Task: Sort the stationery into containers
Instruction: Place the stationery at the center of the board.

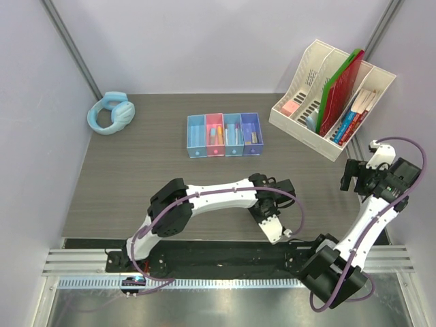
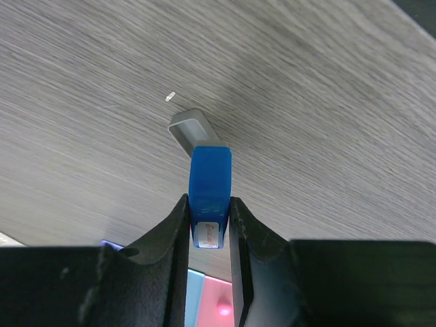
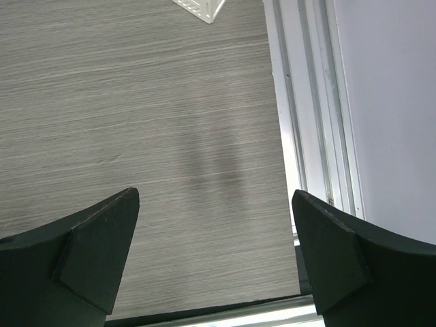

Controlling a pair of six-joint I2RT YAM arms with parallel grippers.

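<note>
1. Black two-finger left hand point(image 2: 209, 201): pressed in on a small blue rectangular block point(image 2: 210, 174). The fingers bear on its two flat long sides near the labelled end, and the other end projects forward.
2. Blue block, location: in that pinch, over the near middle of the grey wood-grain desk point(image 1: 136, 177), well apart from the bins. Whether it is clear of the desk surface cannot be told.
3. Grey rectangular eraser point(image 2: 193, 129): lies flat on the desk at the block's far end and is partly hidden by it. Contact between the two cannot be determined.
4. Row of four small translucent plastic bins point(image 1: 234, 150): blue, pink, blue and purple, joined side by side toward the far middle of the desk. Several hold thin items.
5. Black two-finger right hand point(image 3: 214, 196): fingers spread wide, holding nothing, over bare desk beside the metal rail point(image 3: 306, 102).
6. Handling, blue block (judged): light, stiff and smooth-sided. The flat parallel faces suit a pinch, but a hold this close to one end may let it pivot, so a grip nearer the middle looks safer.
7. Handling, grey eraser (judged): light, low and likely slightly grippy. Take it across its narrow sides, with the fingers low against the desk.
8. Not for sorting: cream slotted file organiser point(image 1: 300, 126) at far right; light blue headphones point(image 1: 111, 112) at far left.
</note>
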